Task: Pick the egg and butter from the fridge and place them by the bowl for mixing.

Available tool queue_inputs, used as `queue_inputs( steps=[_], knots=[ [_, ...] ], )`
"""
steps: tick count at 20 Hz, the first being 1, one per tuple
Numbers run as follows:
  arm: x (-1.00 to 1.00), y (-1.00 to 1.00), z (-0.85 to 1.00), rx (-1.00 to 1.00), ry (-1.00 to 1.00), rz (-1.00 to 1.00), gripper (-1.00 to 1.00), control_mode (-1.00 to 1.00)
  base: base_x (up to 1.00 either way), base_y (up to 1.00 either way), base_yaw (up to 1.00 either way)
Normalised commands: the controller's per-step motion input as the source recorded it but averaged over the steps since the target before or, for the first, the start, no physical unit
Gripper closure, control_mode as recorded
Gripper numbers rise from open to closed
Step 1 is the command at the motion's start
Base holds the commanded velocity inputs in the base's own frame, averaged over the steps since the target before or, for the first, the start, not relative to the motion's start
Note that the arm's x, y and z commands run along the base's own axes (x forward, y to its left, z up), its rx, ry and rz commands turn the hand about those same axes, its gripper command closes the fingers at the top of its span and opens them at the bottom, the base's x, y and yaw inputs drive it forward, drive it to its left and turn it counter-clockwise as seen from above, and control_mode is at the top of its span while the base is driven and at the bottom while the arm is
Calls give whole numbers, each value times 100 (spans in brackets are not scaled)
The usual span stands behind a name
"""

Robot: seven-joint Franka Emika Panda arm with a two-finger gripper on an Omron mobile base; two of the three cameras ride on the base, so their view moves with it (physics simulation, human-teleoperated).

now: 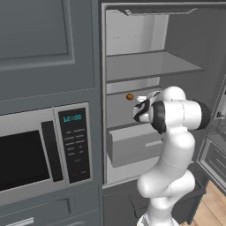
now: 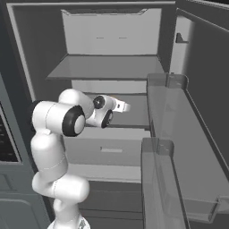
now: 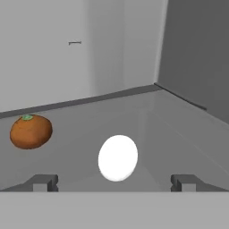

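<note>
You're basically at the start of this one. The fridge is open and your arm is reaching onto the middle shelf, above the light grey drawer. In the hand view the egg lies on that shelf right ahead, sitting between the two fingertips but a bit beyond them, so nothing is touching it yet. The gripper has its fingers spread wide with nothing between them. The reddish-brown ball with the little green top sits off to the left of the egg, well apart from it, so it shouldn't get in your way.

So nothing's picked yet: egg's on the shelf, not grabbed. I can't spot the butter or the bowl anywhere here, so I'd say you've got the egg grab, the carry-over, then the whole butter trip left.
</note>
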Motion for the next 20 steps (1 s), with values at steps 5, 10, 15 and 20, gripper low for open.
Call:
queue_inputs(
  steps=[5, 10, 15, 20],
  knots=[
    [21, -5, -15, 0, 1, 0, -100, -100, 0, 0, 0],
    [24, -25, -16, 0, 0, 0, -100, -100, 0, 0, 0],
    [12, -5, -10, 0, 0, 0, -100, -100, 0, 0, 0],
    [15, -16, -17, 0, 0, 0, -100, -100, 0, 0, 0]
  ],
)
